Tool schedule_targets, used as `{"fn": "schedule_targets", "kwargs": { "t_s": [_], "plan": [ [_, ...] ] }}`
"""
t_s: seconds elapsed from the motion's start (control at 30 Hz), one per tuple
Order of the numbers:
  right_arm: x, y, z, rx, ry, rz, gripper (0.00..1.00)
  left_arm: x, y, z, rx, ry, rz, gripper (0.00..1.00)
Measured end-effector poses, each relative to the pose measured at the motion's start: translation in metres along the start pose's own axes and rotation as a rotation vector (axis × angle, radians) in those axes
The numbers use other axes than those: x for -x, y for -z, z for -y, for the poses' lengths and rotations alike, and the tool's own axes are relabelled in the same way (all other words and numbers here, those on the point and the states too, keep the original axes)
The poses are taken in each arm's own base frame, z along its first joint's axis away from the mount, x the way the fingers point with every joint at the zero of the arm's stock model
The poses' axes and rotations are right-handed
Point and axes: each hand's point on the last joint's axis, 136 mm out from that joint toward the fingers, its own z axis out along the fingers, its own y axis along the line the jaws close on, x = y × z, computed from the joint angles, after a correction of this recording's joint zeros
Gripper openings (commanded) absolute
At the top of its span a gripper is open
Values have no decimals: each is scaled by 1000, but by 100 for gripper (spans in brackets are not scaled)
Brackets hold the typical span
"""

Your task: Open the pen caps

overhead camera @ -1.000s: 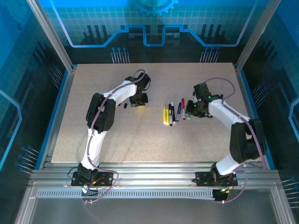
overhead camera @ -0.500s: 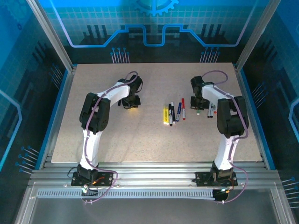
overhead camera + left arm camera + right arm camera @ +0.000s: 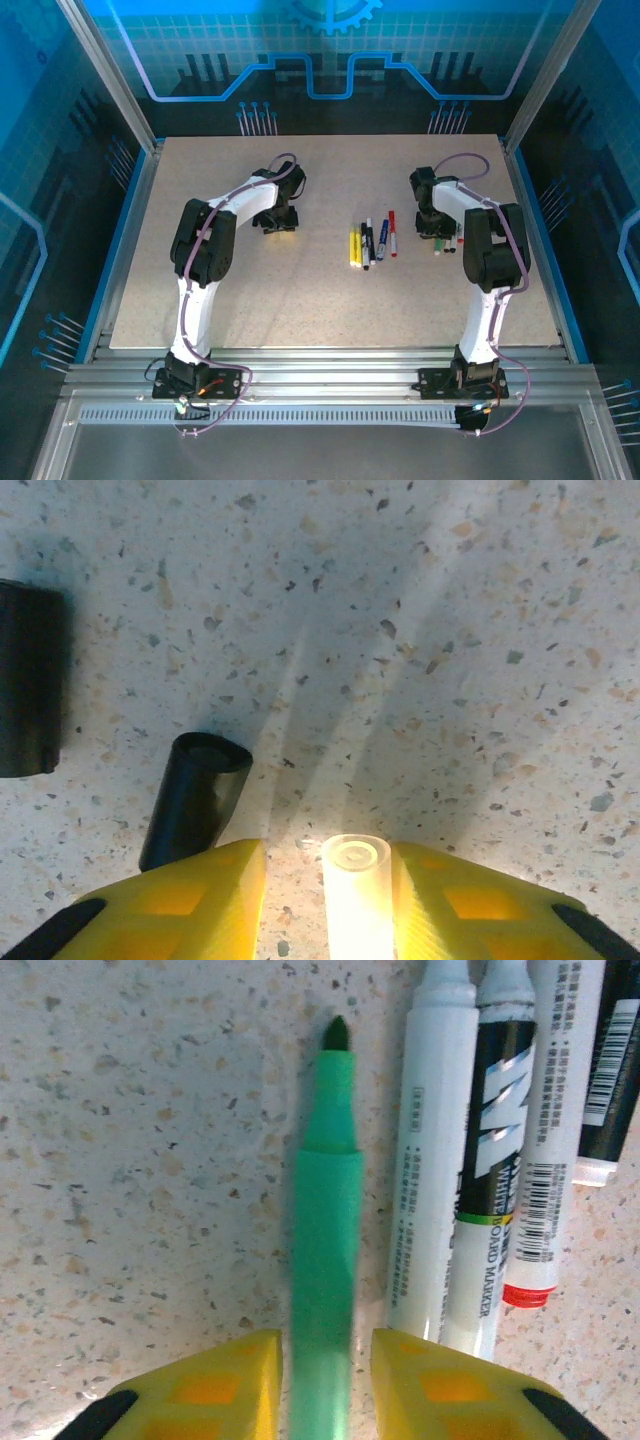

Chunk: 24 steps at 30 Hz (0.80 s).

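Note:
In the left wrist view a pale, brightly lit pen cap [image 3: 356, 890] lies on the table between my left gripper's [image 3: 328, 856] yellow fingers. It rests against the right finger, with a gap on its left, so the gripper is open. Two black pen caps [image 3: 195, 798] [image 3: 28, 680] lie just ahead and to the left. My right gripper [image 3: 327, 1340] is open around an uncapped green pen [image 3: 327, 1220], table showing on both sides. Uncapped white-barrelled pens [image 3: 432, 1160] lie beside it. From above, the left gripper [image 3: 275, 222] and the right gripper [image 3: 438, 240] are both low over the table.
A row of capped pens [image 3: 372, 243] with yellow, black, blue and red ends lies at the table's middle, between the two arms. The speckled tabletop [image 3: 300, 300] is bounded by a metal frame and blue walls.
Both grippers have opened, the left releasing the pale cap and the right the green pen. The left arm moved slightly left, the right arm right, away from the middle row.

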Motion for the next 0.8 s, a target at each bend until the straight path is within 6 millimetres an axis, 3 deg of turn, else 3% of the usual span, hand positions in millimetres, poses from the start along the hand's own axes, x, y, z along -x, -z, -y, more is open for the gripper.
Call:
{"fn": "schedule_targets", "kwargs": {
  "t_s": [0.23, 0.43, 0.53, 0.63, 0.8],
  "plan": [
    [-1, 5, 4, -6, -4, 3, 32, 9, 21, 1, -4, -2, 33, 40],
    [-5, 49, 11, 71, -51, 118, 41, 17, 62, 16, -63, -16, 121, 42],
    [-13, 79, 2, 188, -76, 200, 51, 15, 76, 37, -105, -41, 156, 43],
    [-26, 100, -14, 332, -88, 251, 54, 7, 85, 62, -150, -82, 172, 44],
    [-50, 108, -41, 486, -75, 236, 55, -3, 91, 108, -218, -131, 182, 45]
  ]
}}
